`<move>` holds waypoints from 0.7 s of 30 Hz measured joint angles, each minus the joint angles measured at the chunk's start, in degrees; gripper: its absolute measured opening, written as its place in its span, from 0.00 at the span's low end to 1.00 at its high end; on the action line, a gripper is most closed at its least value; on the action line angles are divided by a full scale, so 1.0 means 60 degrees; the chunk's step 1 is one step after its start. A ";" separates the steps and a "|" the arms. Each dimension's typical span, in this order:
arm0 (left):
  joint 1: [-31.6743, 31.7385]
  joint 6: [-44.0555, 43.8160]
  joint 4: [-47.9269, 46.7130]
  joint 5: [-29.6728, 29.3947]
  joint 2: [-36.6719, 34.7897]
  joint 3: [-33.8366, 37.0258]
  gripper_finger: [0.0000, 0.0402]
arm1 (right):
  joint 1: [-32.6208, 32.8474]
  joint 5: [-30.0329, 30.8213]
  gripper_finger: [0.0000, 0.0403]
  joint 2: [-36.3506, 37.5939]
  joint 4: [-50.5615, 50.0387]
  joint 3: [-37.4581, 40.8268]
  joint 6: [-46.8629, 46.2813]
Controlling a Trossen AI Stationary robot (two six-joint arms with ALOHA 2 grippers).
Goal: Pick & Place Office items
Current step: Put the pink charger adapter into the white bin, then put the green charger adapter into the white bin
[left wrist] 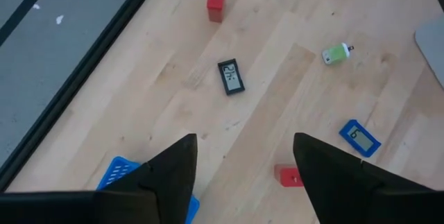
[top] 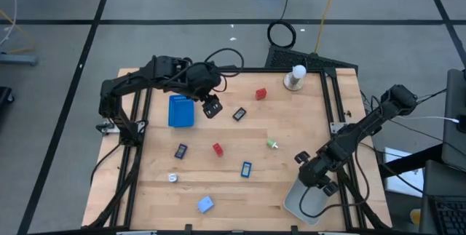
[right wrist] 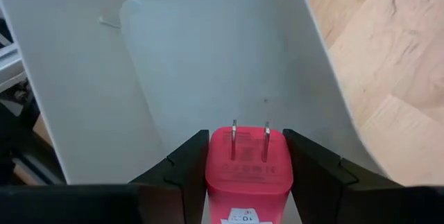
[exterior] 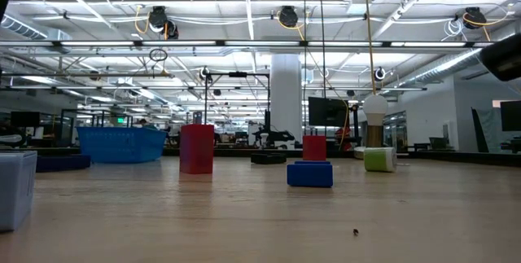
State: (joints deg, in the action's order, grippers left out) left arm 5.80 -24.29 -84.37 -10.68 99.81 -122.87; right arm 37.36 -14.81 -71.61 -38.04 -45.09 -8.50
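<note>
Lab hall: ceiling pipes point(exterior: 244, 43), workstations

Red plug-type block point(right wrist: 248, 165) with two metal prongs pointing forward, sitting clamped between the right gripper point(right wrist: 246, 175) fingers, hanging over the pale translucent tray point(right wrist: 208, 57), light wooden tabletop point(right wrist: 388, 50) showing beside the tray's edge

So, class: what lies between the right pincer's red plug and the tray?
Nothing: in the right wrist view, the right pincer holds the red plug directly above the bare tray.
</note>
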 joint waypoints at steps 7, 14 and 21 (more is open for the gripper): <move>0.0000 -0.0003 -0.0002 0.0015 0.0000 0.0000 0.59 | 0.0000 0.0274 0.40 0.0000 0.0112 0.0064 -0.0263; 0.0000 -0.0004 -0.0225 0.0022 0.0007 0.0000 0.60 | 0.0000 0.0252 0.47 0.0000 0.0534 0.0067 -0.0760; -0.0059 -0.0020 -0.0887 0.0018 0.0011 0.0000 0.60 | 0.0000 0.0197 0.52 0.0077 0.1154 0.0067 -0.1005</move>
State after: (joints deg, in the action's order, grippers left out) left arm 5.45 -24.41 -89.69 -10.57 99.88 -122.87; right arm 37.36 -13.63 -71.15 -31.12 -44.69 -14.54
